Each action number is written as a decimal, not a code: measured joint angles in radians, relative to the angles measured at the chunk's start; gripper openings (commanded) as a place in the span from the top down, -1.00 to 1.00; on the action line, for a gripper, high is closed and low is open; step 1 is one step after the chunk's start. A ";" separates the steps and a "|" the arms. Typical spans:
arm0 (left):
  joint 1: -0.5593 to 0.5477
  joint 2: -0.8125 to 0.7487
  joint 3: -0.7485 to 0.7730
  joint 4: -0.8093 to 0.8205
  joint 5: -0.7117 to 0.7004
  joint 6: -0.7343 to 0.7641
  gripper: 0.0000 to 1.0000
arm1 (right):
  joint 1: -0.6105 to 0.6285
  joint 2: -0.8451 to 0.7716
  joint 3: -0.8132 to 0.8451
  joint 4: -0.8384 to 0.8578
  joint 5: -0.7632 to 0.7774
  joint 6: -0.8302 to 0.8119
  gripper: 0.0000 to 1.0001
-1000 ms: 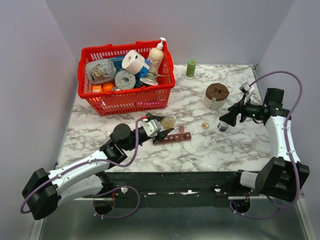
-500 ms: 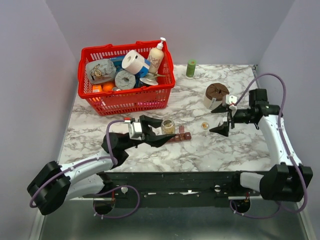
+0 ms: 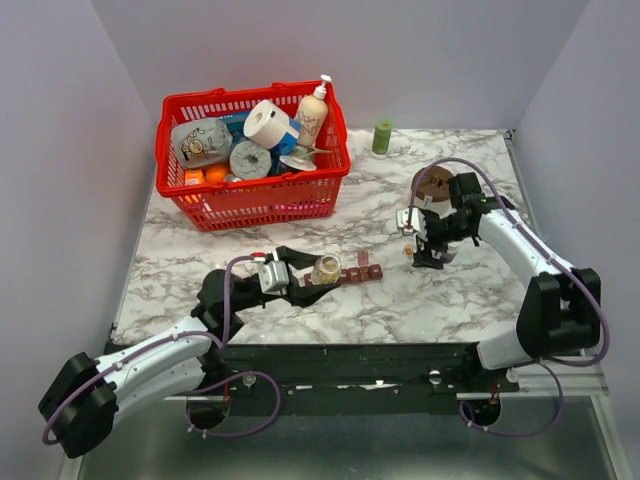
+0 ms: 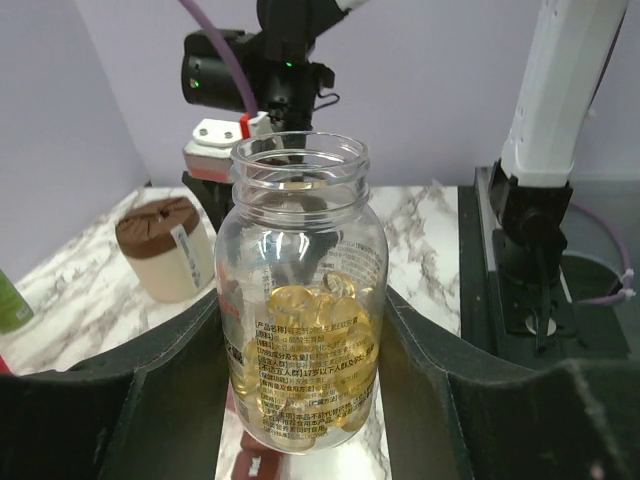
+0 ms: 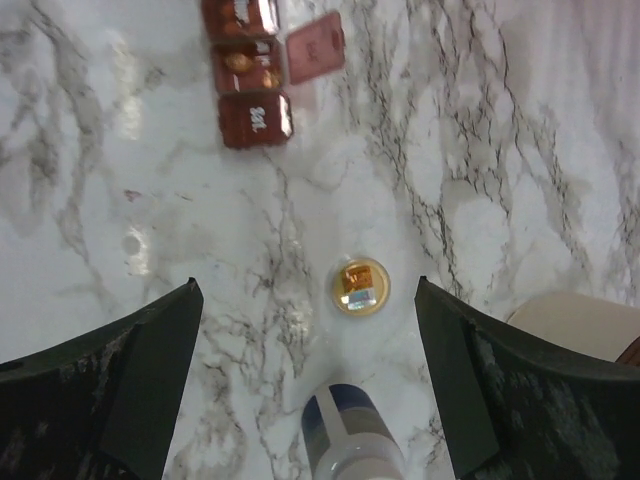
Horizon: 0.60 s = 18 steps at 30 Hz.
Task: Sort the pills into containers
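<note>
My left claw [image 3: 322,276] grips the open bottle [image 4: 300,250] by the containers [image 3: 360,273]; my right claw [image 5: 305,300] hangs open. Tip too steeply and pills [image 4: 305,335] could scatter across the tabletop [image 3: 450,300].

Left gripper [image 4: 300,375]: dark fingers [image 4: 165,395] pressed against both sides of a clear bottle [image 4: 300,290], gripping it.
Bottle: upright, mouth uncovered, printed label on its lower half.
Pills [image 4: 312,335]: amber, glossy, heaped in the bottle's lower half; upper half holds none.
Containers [image 4: 252,466]: a maroon sliver shows just under the bottle's base; its compartments cannot be made out.
Counter [image 4: 435,235]: white marble with grey veins.
Tub [image 4: 165,245]: cream sides, brown top, standing on the counter left of the bottle.
Green cap [image 4: 8,300]: cut off at the left edge.
Right arm [image 4: 560,90]: white link rising on the right; its black wrist, with a green light, hangs behind the bottle's mouth.
Cable [image 4: 225,55]: purple, running to that wrist.
</note>
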<state>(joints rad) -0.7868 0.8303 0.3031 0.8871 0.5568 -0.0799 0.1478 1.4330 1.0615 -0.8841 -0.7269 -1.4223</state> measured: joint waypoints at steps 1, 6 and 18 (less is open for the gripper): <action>0.000 0.000 -0.009 -0.014 -0.003 0.006 1.00 | 0.003 0.028 0.000 0.026 0.029 0.008 -0.92; -0.001 0.001 -0.033 -0.071 -0.023 0.019 1.00 | 0.034 0.156 0.019 0.092 0.163 0.038 -0.93; -0.008 -0.046 -0.050 -0.124 -0.059 0.039 1.00 | 0.102 0.287 0.065 0.164 0.328 0.130 -0.79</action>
<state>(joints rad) -0.7944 0.7841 0.2527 0.7628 0.4976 -0.0406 0.2497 1.7203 1.1267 -0.7200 -0.3992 -1.2926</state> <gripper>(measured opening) 0.603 0.947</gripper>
